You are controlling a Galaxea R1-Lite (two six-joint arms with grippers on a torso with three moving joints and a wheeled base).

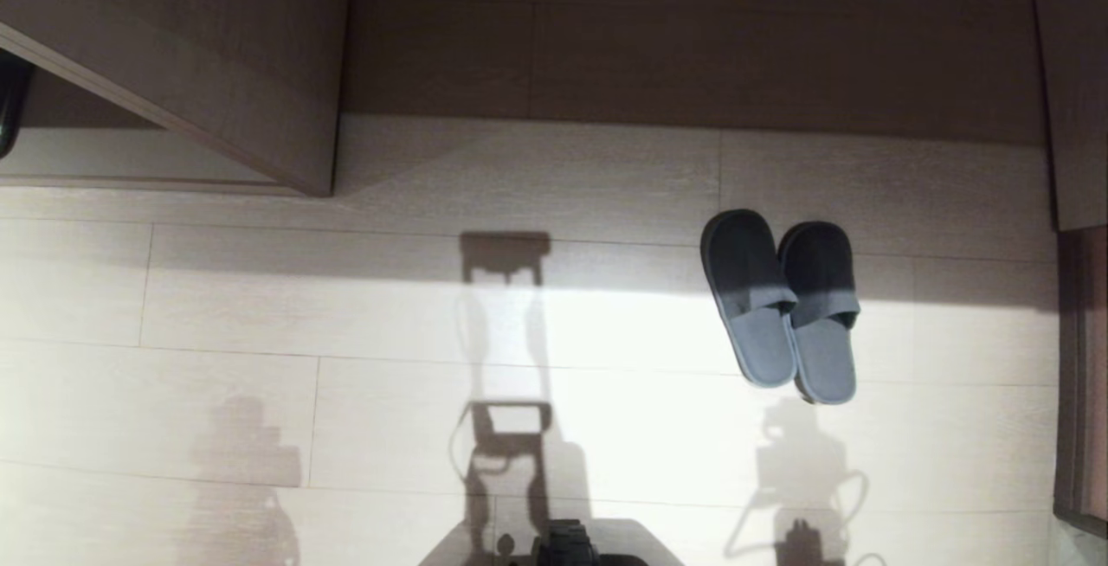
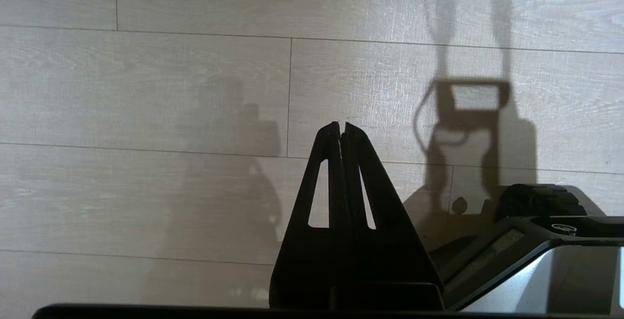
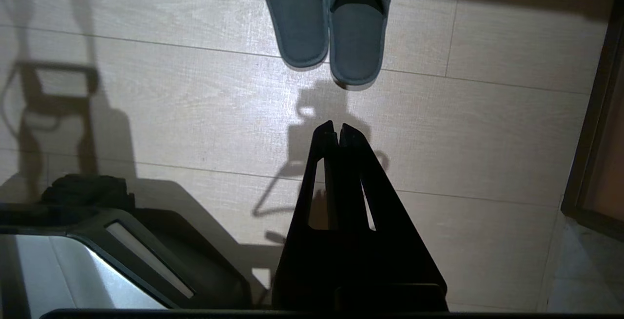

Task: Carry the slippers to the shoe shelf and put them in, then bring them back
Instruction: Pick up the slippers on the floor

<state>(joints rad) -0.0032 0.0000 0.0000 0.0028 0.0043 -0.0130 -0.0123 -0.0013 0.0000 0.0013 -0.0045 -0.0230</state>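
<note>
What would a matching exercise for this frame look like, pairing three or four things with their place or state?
Column one:
1. pair of grey-blue fabric slip-on slippers
2. black left gripper
3. black right gripper
4. brown wood-grain cabinet corner

Column two:
A. shut, over bare pale floor planks
B. side by side on the floor, toes pointing away from the robot
C. shut, just short of the slipper heels
D. upper left of the head view

Pairs: 1-B, 2-A, 3-C, 4-D
</note>
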